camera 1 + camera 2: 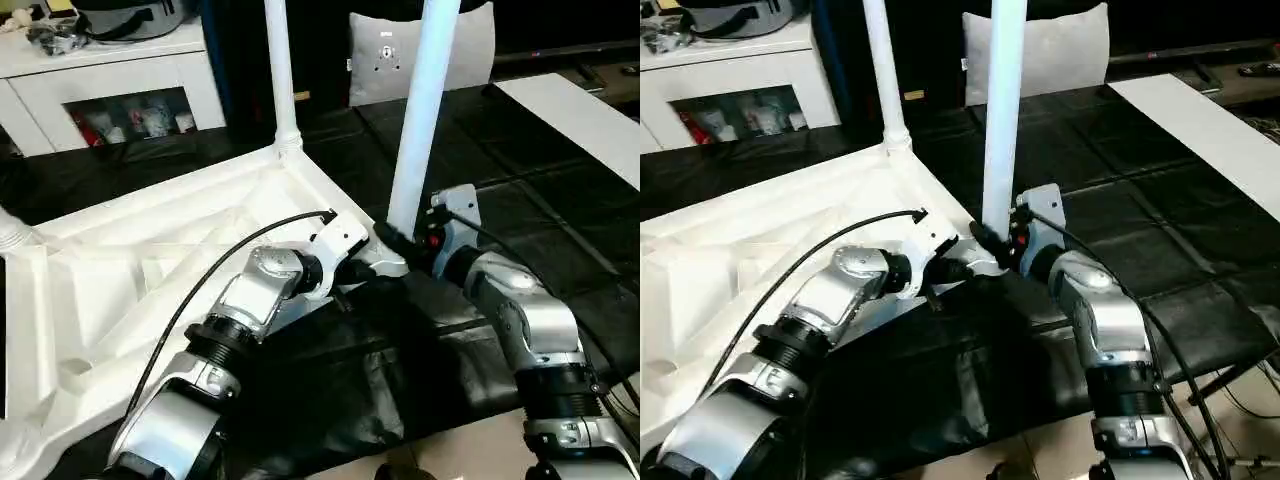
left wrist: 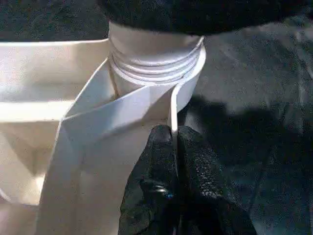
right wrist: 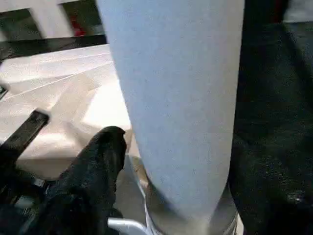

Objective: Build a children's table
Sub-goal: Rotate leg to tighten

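Observation:
The white table top [image 1: 150, 270] lies upside down on the black cover, ribbed underside up. One white leg [image 1: 280, 70] stands upright in the far corner socket. A second leg [image 1: 420, 110] stands in the near right socket [image 2: 156, 63]. My left gripper [image 2: 175, 142] is shut on the top's thin rim, just beside that socket. My right gripper [image 1: 395, 240] is closed around the base of the second leg [image 3: 176, 98]; one black finger [image 3: 98, 166] lies against it and the other is hidden behind the leg.
A white cabinet with glass doors [image 1: 120, 90] stands at the back left. A grey cushion [image 1: 420, 55] is behind the legs and a white board [image 1: 590, 115] at the back right. The work surface's front edge [image 1: 470, 440] runs close below my arms.

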